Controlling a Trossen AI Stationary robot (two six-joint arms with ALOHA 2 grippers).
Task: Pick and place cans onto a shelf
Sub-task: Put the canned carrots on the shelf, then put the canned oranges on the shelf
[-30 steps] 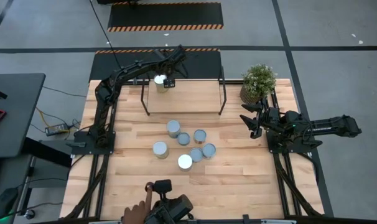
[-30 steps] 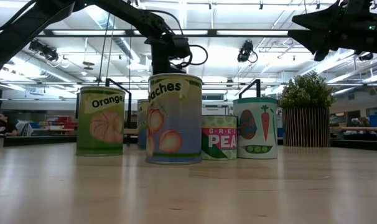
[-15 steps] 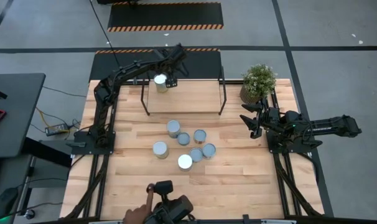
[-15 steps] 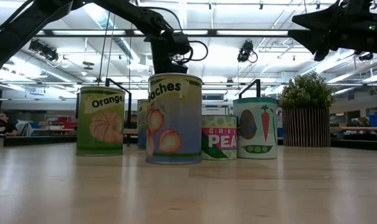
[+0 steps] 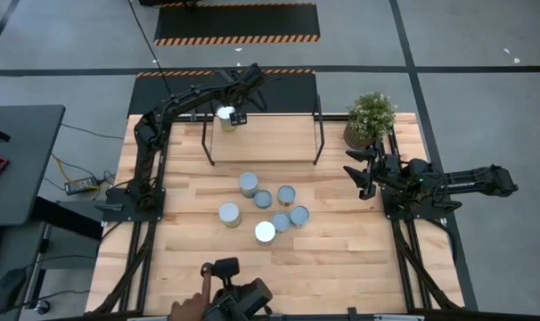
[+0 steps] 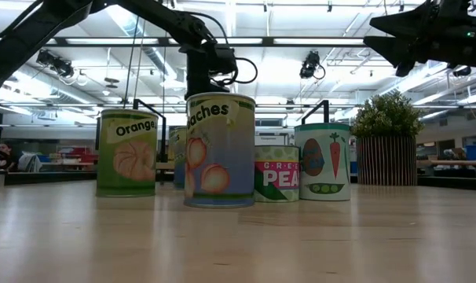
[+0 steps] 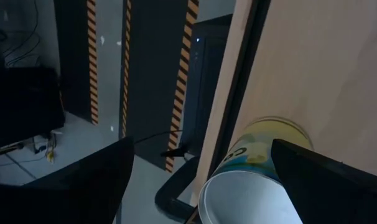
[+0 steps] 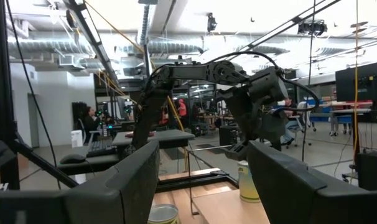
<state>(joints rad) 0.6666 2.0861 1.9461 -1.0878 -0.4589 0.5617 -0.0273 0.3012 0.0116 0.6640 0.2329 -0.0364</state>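
Eight small metal cylinders with round silvery lids are counted. Seven cans (image 5: 265,208) are clustered on the pale planked wooden tabletop (image 5: 341,250), in front of the shelf. The eighth, a can with a yellow-green label (image 5: 226,119), is stood upright on the low light-wood shelf board on a thin black metal frame (image 5: 279,138), at the shelf's left end, near its back edge.

The dark two-finger left gripper (image 5: 233,111) is positioned directly over that shelf can. Its fingers (image 7: 325,180) are spread wide on either side of the can's white round top (image 7: 251,199) in the left wrist view; contact with the can is probably not made, though this cannot be told for certain from these angles.

In the low view, paper labels are seen on the table cans: a green one printed with an orange (image 6: 127,152), a blue one printed with peaches (image 6: 220,149), a squat one marked peas (image 6: 276,173), and a white one with carrot and pea artwork (image 6: 323,161). Smooth cylindrical walls are shown on all four. The rest of the cluster is hidden behind them.

The right gripper (image 5: 363,176) is parked at the table's right side, well apart from the cans, with its fingers partly open on nothing. A bushy green plant in a ribbed round pot (image 5: 370,119) is stood at the table's far right corner, beside the shelf's right post.

A person's hand (image 5: 192,305) is seen at the table's near edge, touching a black device (image 5: 239,292).
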